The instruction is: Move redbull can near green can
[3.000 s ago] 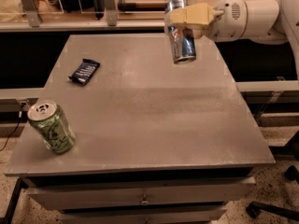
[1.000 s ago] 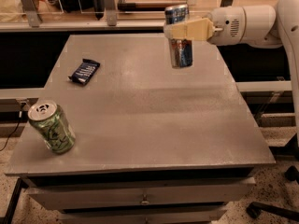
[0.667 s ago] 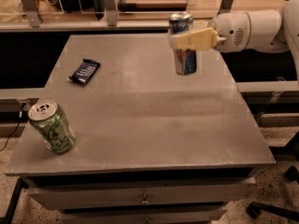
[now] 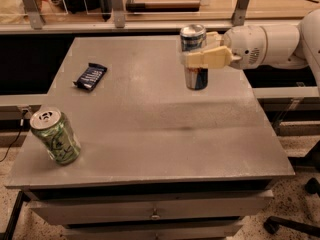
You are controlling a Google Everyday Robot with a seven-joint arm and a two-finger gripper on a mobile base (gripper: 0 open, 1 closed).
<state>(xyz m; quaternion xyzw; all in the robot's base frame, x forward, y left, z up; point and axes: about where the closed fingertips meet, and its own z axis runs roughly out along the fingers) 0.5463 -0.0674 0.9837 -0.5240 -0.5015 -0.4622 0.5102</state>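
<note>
Two cans stand well apart: the gripper [image 4: 196,51] has its fingers [image 4: 207,59] clasped on the upright redbull can [image 4: 195,78] far across the worktop [image 4: 165,139], presumably to carry it to the green can [image 4: 56,136].

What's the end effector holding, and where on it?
The end effector holds the redbull can around its upper body, at the far right of the table.

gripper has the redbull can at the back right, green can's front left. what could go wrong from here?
1. The green can stands close to the front-left edge of the table; a bump on arrival could push it off.
2. The slim redbull can, held around its upper half by the gripper, could tip over if released unevenly.
</note>
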